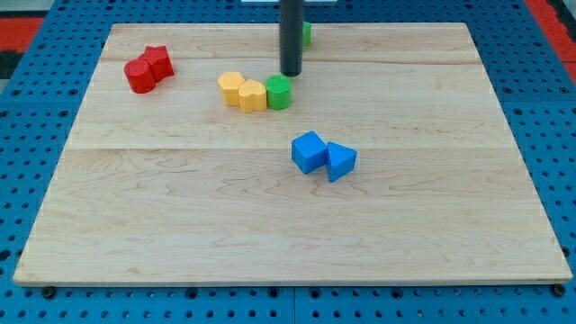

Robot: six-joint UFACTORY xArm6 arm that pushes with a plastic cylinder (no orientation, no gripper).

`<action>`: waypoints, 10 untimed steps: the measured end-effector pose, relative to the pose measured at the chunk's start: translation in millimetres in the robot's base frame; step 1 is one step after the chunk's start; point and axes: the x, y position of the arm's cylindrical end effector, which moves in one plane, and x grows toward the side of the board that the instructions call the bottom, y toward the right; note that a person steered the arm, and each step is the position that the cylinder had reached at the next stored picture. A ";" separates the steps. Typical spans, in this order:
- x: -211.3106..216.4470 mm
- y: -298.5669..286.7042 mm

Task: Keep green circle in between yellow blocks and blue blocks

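Observation:
The green circle (279, 92) sits on the wooden board, touching the right side of two yellow blocks (242, 91) that lie side by side. A blue cube (309, 151) and a blue triangular block (341, 161) touch each other lower down, to the view's right of the circle. My tip (291, 74) is just above the green circle toward the view's top right, very close to it. The rod rises straight up out of the view.
Two red blocks (148, 69) touch each other at the view's upper left. Another green block (306, 34) shows partly behind the rod near the board's top edge. The board (288, 234) lies on a blue pegboard.

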 end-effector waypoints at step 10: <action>85.3 -92.6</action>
